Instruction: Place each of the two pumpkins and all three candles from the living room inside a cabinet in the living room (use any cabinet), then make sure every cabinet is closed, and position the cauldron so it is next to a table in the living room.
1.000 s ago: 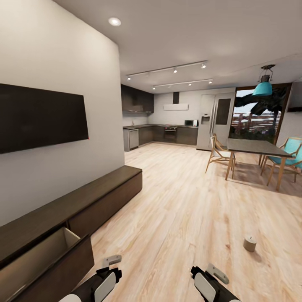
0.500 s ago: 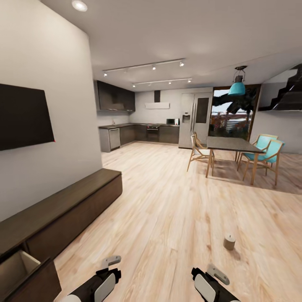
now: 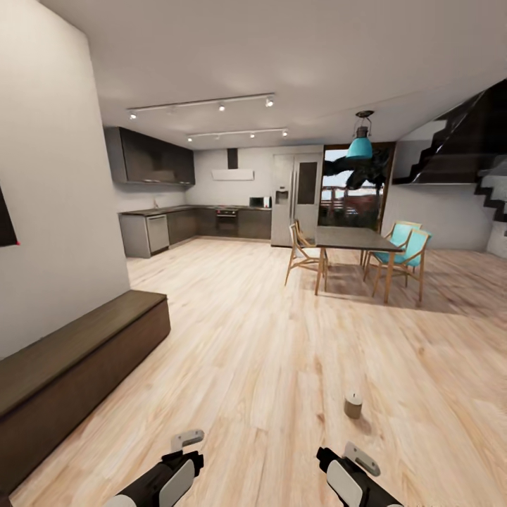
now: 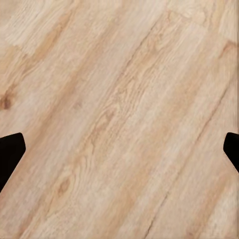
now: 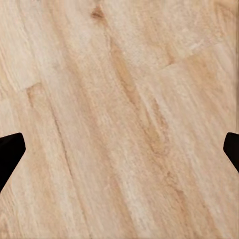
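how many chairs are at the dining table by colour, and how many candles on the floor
turquoise wood-framed chairs: 2
plain light wooden chairs: 1
small beige cylindrical candle on the wood floor: 1
total: 4

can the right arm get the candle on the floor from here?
Probably not yet. The candle stands upright on the bare floor, ahead of the right gripper and apart from it. Nothing blocks the way, and the right wrist view shows the fingers spread over bare planks; the base likely has to roll closer.
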Tool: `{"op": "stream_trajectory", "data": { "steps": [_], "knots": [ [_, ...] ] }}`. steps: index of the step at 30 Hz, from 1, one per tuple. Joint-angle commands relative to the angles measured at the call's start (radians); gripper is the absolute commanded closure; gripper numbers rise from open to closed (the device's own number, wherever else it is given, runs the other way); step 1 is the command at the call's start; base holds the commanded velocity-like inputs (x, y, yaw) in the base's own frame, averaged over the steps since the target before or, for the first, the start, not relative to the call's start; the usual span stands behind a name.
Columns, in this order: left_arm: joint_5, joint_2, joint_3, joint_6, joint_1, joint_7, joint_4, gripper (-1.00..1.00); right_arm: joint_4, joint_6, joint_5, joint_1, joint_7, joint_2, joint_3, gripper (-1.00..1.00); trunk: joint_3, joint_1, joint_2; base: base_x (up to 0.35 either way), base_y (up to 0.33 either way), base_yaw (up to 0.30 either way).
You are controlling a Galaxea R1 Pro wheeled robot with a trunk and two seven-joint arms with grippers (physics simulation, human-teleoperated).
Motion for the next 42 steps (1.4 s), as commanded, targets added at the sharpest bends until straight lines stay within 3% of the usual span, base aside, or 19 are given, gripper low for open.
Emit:
{"op": "stream_trajectory", "data": {
  "steps": [1, 19, 42],
  "knots": [
    [0.005, 0.001, -0.008, 0.004, -0.001, 0.008, -0.002, -1.0, -0.001, 0.002, -0.005, -0.001, -0.007, -0.001, 0.009, -1.0, -0.002, 0.0, -0.001, 0.173, -0.006, -0.199],
    [0.007, 0.003, -0.01, 0.004, -0.001, 0.008, -0.002, -1.0, -0.001, 0.018, 0.0, -0.001, -0.008, 0.007, 0.011, -1.0, -0.027, 0.0, -0.001, 0.146, -0.001, -0.173],
    [0.006, 0.006, -0.01, 0.004, -0.001, 0.008, 0.002, -1.0, 0.0, 0.005, 0.002, -0.001, -0.008, 0.0, 0.011, -1.0, -0.054, 0.0, -0.001, 0.331, -0.033, -0.136]
  ]
}}
